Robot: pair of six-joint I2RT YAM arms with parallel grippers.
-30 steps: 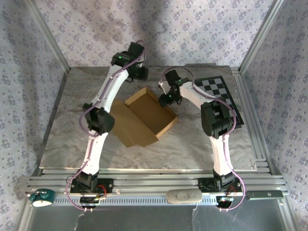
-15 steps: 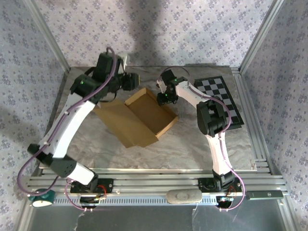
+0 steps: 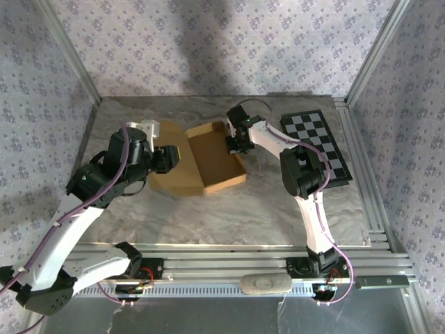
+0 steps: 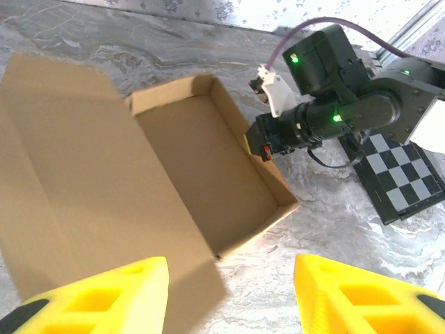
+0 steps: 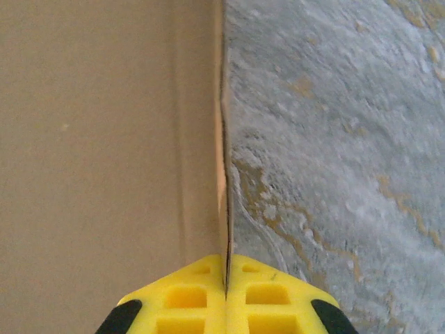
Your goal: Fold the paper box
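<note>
Turned paper box (image 3: 215, 156), right fingers (image 5: 188, 300) pinching wall.

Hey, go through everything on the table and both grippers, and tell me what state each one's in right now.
paper box: tray walls up, lid open.
lid flap: swung out, lying to the left of the tray.
left gripper: open, over the lid flap, holding nothing.
right gripper: shut on the paper box's side wall.
checkerboard: flat on the table, apart from the box.
</note>
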